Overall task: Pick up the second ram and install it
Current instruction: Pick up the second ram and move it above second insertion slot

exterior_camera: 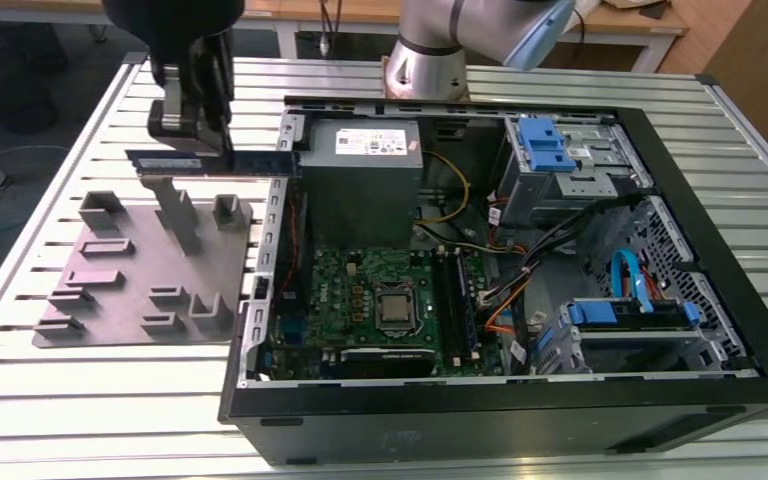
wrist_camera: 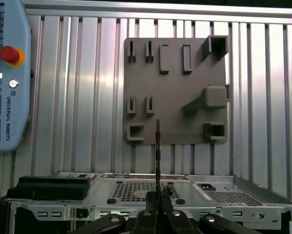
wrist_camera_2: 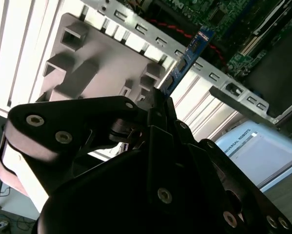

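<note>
Holding the memory stick (exterior_camera: 211,160) clamped between my jaws, I hang over the far edge of the grey tray (exterior_camera: 131,290) on the desk (exterior_camera: 37,400), just off the open computer case (exterior_camera: 491,420) on the exterior view's left. The stick lies level, its long axis running across toward the case. The long black sockets (exterior_camera: 462,290) on the green board sit to the exterior view's right and nearer, and I judge they run crosswise to it. The power supply (exterior_camera: 357,190) wears a pale printed label; the control pad (wrist_camera: 4,97) carries lettering.
</note>
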Robot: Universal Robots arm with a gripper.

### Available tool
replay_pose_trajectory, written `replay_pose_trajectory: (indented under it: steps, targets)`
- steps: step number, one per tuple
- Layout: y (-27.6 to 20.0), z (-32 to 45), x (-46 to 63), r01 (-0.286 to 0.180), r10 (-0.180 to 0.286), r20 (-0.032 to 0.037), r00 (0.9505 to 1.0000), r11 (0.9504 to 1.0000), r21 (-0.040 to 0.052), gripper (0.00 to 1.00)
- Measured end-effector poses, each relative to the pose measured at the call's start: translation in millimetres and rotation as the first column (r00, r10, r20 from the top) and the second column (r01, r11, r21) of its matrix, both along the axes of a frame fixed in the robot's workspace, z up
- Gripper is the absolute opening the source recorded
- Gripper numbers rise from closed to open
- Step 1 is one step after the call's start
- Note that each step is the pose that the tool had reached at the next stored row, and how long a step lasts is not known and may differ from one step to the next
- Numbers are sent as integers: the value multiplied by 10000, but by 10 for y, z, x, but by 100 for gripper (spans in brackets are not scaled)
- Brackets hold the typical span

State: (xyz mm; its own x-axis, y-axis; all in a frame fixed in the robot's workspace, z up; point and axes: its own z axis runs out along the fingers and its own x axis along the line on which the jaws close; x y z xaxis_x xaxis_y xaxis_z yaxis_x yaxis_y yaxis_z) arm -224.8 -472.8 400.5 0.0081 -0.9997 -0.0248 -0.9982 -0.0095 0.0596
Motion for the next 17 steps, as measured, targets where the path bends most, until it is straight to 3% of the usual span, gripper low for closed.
replay_pose_trajectory:
  steps: [17]
  targets:
    - [0, -1, 581, 0, 0, -84, 10000, 10000, 0, 11]
